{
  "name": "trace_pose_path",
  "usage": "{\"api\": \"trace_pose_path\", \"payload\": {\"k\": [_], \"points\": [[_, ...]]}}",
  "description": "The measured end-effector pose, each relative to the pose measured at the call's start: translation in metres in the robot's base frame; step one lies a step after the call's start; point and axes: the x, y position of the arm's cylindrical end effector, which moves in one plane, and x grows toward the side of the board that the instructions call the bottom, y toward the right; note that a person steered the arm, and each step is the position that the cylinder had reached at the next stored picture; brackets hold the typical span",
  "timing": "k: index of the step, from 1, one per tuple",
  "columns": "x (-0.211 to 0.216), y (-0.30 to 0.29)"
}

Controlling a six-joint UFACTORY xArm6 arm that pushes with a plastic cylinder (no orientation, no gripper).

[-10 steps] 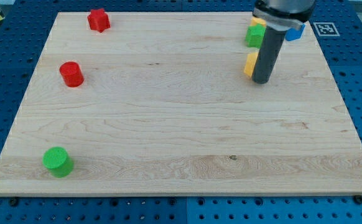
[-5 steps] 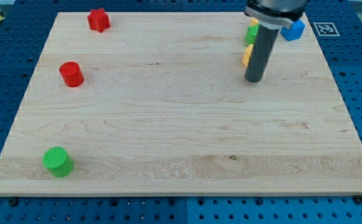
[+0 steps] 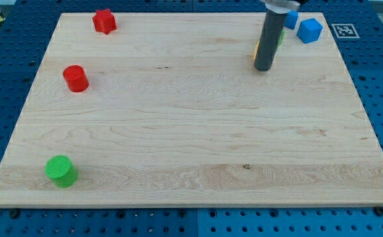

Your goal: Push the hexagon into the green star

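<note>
- No fingers on rig, so grasp state cannot be told
- My tip (image 3: 264,69) down on counter (image 3: 178,131), touching yellow block (image 3: 257,51)
- Green block (image 3: 281,37) mostly hidden behind rod

The dark rod was held upright near the view's top right, entering from the top edge, with my tip (image 3: 264,68) set down on the surface.
</note>
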Motion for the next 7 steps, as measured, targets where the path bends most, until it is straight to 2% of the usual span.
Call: {"api": "trace_pose_path", "payload": {"k": [1, 5, 7], "points": [[-0.002, -0.006], [-0.073, -0.001], [-0.072, -0.008]]}}
